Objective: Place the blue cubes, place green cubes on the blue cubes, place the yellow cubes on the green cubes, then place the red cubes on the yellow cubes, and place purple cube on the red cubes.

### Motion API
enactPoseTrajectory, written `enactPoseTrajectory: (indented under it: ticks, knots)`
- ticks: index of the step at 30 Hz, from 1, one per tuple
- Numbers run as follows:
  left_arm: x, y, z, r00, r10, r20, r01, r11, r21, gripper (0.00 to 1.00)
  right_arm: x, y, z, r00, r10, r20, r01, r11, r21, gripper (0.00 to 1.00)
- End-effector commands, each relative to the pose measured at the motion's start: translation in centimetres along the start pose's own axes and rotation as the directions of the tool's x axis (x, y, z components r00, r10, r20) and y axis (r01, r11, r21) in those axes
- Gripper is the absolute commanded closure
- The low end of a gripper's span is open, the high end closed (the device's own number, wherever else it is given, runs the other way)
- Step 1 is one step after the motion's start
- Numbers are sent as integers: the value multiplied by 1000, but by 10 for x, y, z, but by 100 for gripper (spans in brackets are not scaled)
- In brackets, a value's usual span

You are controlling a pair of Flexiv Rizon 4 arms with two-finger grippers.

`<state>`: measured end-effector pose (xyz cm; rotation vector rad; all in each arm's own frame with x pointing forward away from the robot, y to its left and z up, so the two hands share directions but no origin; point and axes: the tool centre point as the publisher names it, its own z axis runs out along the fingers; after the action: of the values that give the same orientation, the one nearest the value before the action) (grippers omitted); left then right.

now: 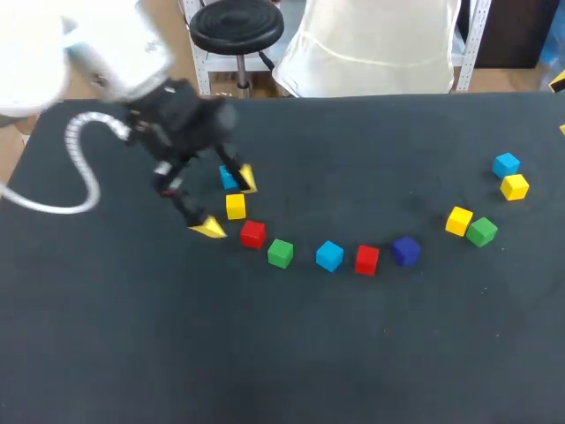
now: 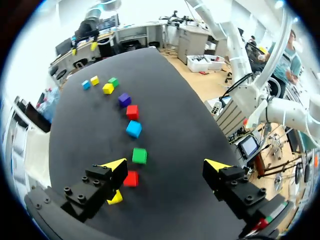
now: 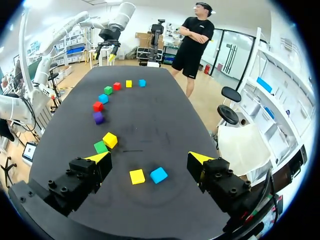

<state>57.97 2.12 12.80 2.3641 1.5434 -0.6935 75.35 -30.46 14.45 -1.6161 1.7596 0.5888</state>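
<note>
My left gripper (image 1: 228, 204) hangs open over the left end of a curved row of cubes, its far finger above a yellow cube (image 1: 235, 206). A blue cube (image 1: 228, 177) lies by its far fingertip. In the left wrist view the left gripper (image 2: 165, 165) is open with nothing in it; the yellow cube (image 2: 115, 197) shows beside one finger and a red cube (image 2: 131, 178) just ahead. The row runs on with red (image 1: 252, 233), green (image 1: 281, 253), blue (image 1: 329, 255), red (image 1: 366, 260) and purple (image 1: 405, 250). My right gripper (image 3: 149, 159) is open above a yellow cube (image 3: 137, 176) and a blue cube (image 3: 158, 174).
At the right of the table lie a yellow cube (image 1: 458, 220) touching a green cube (image 1: 482, 231), and farther back a blue cube (image 1: 506, 164) next to a yellow cube (image 1: 515, 186). The near half of the black table (image 1: 265, 353) is bare cloth.
</note>
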Motion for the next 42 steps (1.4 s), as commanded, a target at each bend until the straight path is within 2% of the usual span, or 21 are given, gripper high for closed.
enactPoseTrajectory:
  ticks: [1,9,20,25,31,35,42]
  knots:
    - [-14,30,36,1000,14,-20,-11,995,99,0,0,1,0,1000,-1,-1,1,1000,2,0]
    - [-21,41,76,998,-10,-57,17,993,115,0,0,1,0,1000,-1,-1,1,1000,2,0]
    - [-35,55,107,999,5,-34,-1,992,128,0,0,1,0,1000,-1,-1,1,1000,2,0]
    - [-37,58,119,999,36,-38,-31,990,136,0,0,1,0,1000,-1,-1,1,1000,2,0]
    - [-37,65,131,988,114,-108,-94,980,177,0,0,1,0,1000,-1,-1,1,1000,2,0]
    - [-38,73,133,983,138,-122,-116,978,172,0,0,1,0,1000,-1,-1,1,1000,2,0]
    - [-33,85,134,980,148,-134,-135,986,101,0,0,1,0,1000,-1,-1,1,1000,2,0]
